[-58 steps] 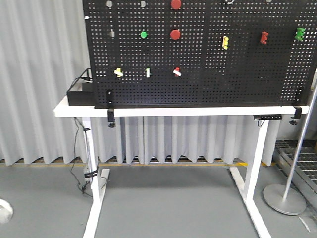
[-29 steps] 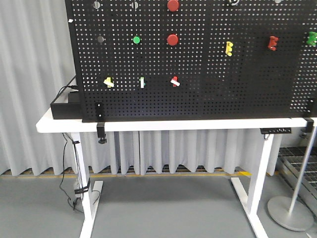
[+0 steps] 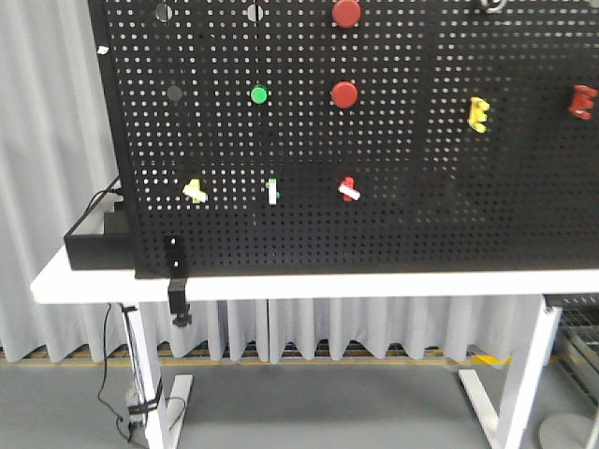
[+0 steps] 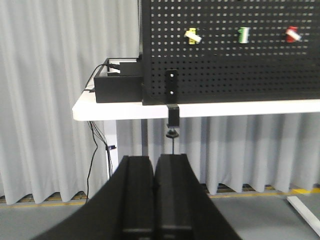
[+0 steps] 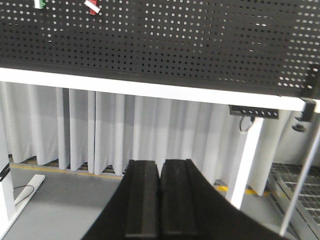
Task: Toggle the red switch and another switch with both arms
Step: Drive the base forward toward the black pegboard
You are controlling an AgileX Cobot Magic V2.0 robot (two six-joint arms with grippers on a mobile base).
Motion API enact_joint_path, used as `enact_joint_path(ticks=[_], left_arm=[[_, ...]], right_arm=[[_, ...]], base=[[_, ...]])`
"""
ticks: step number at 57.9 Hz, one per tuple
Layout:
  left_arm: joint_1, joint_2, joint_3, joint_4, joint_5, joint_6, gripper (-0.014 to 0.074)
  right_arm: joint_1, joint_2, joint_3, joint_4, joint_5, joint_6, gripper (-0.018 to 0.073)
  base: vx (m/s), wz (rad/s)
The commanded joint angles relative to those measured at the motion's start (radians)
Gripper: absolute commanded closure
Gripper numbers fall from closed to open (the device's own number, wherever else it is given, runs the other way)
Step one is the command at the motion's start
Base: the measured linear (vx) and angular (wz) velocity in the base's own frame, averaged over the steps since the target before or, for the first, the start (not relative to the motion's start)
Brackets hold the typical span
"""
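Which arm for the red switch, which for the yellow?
Right for the red switch: it shows in the right gripper's view, the yellow switch doesn't. Left gripper's view has the yellow switch nearest its centreline. Both shut, well short of the board.

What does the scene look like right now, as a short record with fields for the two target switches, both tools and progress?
red switch: red base, white lever, lower row of the pegboard, right of the green-based toggle
yellow switch: pale yellow base, white lever, left end of that row
left tool: shut, empty, short of the pegboard
right tool: shut, empty, short of the pegboard
progress: neither tool touches a switch
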Motion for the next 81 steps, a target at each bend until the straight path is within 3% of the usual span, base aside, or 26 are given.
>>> enact_joint_path(ticks=[1,46,81], left_arm=[[-0.006,0.004,0.019,-0.008,-0.085,-0.008,0.0594],[-0.006,0.004,0.019,-0.008,-0.085,-0.008,0.0594],[-0.006,0.004,0.019,-0.008,-0.085,-0.008,0.0594]], right_arm=[[-0.004,-0.010,0.006,0.000,-0.084,-0.009,0.0566],[-0.004,-0.010,0.006,0.000,-0.084,-0.009,0.0566],[-0.004,-0.010,0.006,0.000,-0.084,-0.009,0.0566]], base=[[0.37,0.05],[0.32,0.02],[0.13,0.02]])
